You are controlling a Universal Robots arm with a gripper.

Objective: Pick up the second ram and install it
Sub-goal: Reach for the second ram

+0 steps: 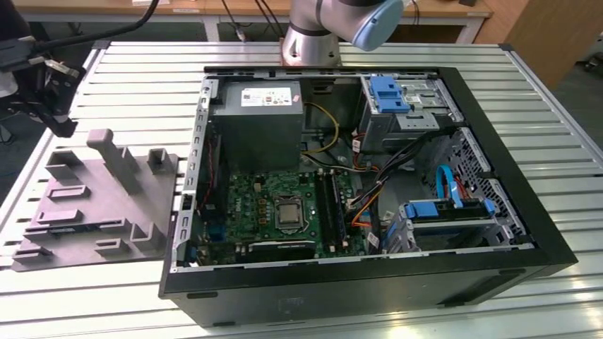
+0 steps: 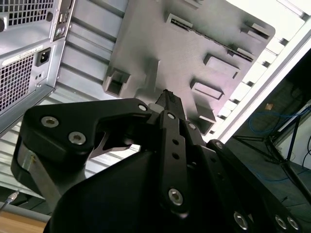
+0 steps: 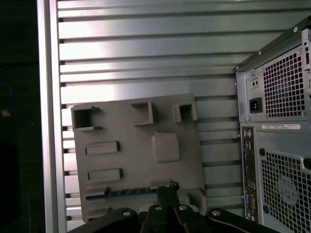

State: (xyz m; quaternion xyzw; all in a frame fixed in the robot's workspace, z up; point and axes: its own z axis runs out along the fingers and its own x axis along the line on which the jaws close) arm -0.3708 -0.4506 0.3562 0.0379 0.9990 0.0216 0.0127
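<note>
memory, in the form of the second ram (image 3: 129, 192), is seen standing on edge in a long slot toward the near side of a grey fixture (image 3: 146, 160); only its blue-green top edge is shown in the first wrist view. the gripper (image 3: 169, 187) is held above that slot, over the right end of the stick. nothing is seen to be carried by it, and it is fully shut. the step in hand is judged to be the approach for the pick-up, with the stick not yet lifted. a grasp on so thin a board is judged to call for the gripper to be lined up squarely across its flat faces and brought straight down. to the right, on the slatted table (image 1: 113, 70), the open computer case (image 1: 377, 289) is laid on its side, with the black slots (image 1: 325, 201) of its motherboard (image 1: 268, 205) exposed. farthest off, the arm's base (image 1: 311, 42) is mounted.
</note>
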